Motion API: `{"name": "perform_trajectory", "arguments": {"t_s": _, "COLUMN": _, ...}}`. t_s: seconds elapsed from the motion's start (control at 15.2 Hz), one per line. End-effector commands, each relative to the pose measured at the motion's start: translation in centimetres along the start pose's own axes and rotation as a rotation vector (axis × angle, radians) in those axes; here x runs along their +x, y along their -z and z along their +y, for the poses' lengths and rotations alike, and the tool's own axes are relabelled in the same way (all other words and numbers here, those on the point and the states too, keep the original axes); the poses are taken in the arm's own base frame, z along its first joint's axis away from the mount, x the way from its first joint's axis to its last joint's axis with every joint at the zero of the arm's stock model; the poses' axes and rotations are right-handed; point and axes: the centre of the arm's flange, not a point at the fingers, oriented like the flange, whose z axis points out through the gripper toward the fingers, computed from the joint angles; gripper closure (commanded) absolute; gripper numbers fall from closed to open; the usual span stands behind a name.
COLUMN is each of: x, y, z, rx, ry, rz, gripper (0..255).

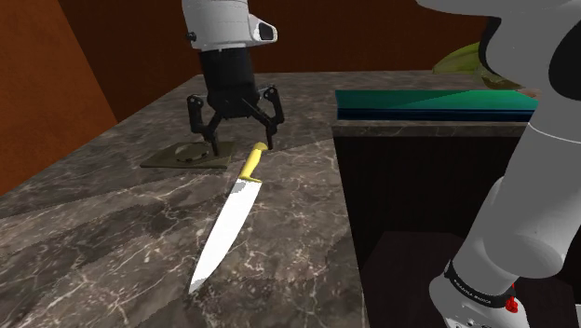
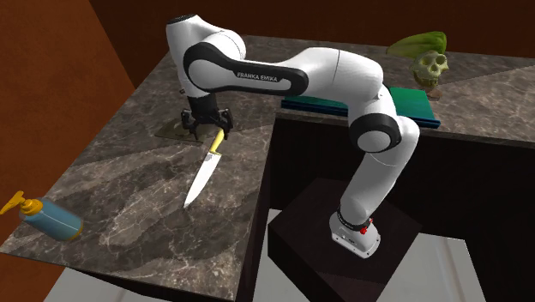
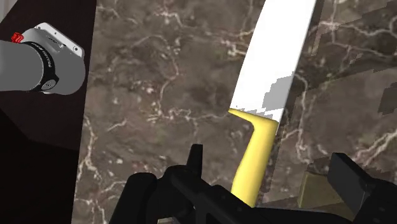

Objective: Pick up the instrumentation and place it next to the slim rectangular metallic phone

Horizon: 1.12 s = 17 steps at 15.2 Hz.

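Observation:
A knife (image 1: 226, 219) with a yellow handle (image 3: 254, 167) and a white blade lies on the dark marble counter (image 1: 102, 242); it also shows in the second exterior view (image 2: 204, 167). Its handle end points toward a flat olive-grey phone (image 1: 186, 155) lying on the counter, whose corner shows beside one finger (image 3: 315, 191). My gripper (image 1: 237, 130) hangs open just over the handle end, close to the phone (image 2: 176, 130). In the wrist view the handle runs between my spread fingers (image 3: 194, 167) of the gripper (image 3: 273, 177), and neither finger touches it.
A teal slab (image 1: 428, 101) lies on the marble counter at the shoulder view's right. A skull with a green hat (image 2: 426, 58) stands behind it. A blue soap bottle with a yellow pump (image 2: 50, 219) rests near the counter's corner. My stand (image 2: 343, 236) sits below the counter's edge.

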Motion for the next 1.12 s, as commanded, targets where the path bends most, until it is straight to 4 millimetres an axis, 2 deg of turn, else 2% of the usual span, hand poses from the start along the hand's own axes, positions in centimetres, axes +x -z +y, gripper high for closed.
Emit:
{"name": "perform_trajectory", "arguments": {"t_s": 0.0, "x": 0.0, "y": -0.7, "z": -0.7, "rx": -0.001, "ry": -0.016, "rz": -0.002, "gripper": 0}}
{"name": "perform_trajectory", "arguments": {"t_s": 0.4, "x": 0.0, "y": -3.6, "z": -0.7, "rx": -0.001, "ry": -0.016, "rz": -0.002, "gripper": 0}}
{"name": "perform_trajectory", "arguments": {"t_s": 0.86, "x": 0.0, "y": -3.6, "z": -0.7, "rx": -0.001, "ry": -0.016, "rz": -0.002, "gripper": 0}}
{"name": "perform_trajectory", "arguments": {"t_s": 0.92, "x": 0.0, "y": -3.6, "z": -0.7, "rx": -0.001, "ry": -0.016, "rz": -0.002, "gripper": 255}}
{"name": "perform_trajectory", "arguments": {"t_s": 1.06, "x": 0.0, "y": -3.6, "z": -0.7, "rx": -0.001, "ry": -0.016, "rz": -0.002, "gripper": 255}}
